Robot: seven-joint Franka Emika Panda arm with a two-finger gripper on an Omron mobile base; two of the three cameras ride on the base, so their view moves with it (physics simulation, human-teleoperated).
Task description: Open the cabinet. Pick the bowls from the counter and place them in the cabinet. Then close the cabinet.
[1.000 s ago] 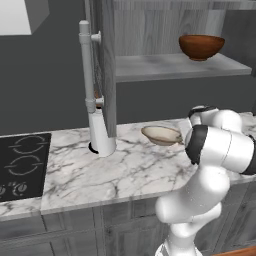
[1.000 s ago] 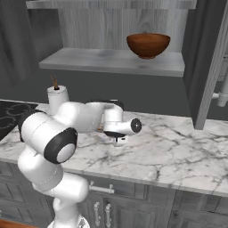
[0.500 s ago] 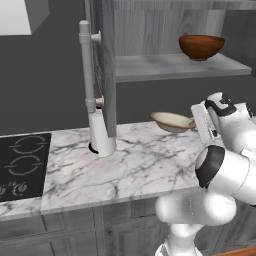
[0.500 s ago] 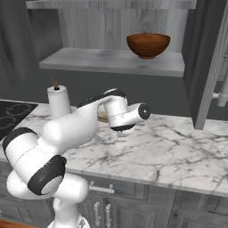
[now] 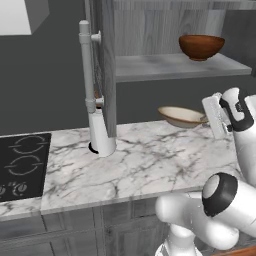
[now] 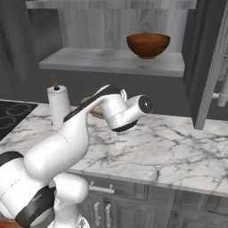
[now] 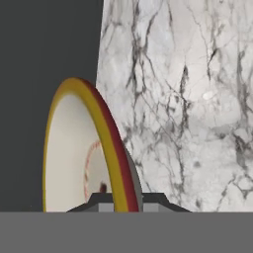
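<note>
Cabinet (image 5: 107, 75) stands open, brown bowl (image 5: 201, 46) already shelved; our hand (image 7: 121, 200) clenches the cream bowl (image 5: 181, 116) above the tabletop's (image 5: 145, 165) back edge; shelving and closing remain.

— What sits at the far left?
— A black cooktop (image 5: 20, 167), flat, with pale ring marks on it.
— And beside it?
— A white paper towel roll (image 5: 102, 137), upright, near the cooktop's right edge but apart from it. From the other side a thin brown stick (image 6: 54, 82) pokes out of its top.
— Lower down?
— Grey drawer fronts (image 6: 133, 189), one with a short silver handle (image 6: 101, 189) lying level. Under that, two upright door pulls (image 6: 96, 213) stand close together.
— Behind it all?
— A dark grey wall (image 5: 45, 75), with a pale hood (image 5: 22, 15) in the top left corner.
</note>
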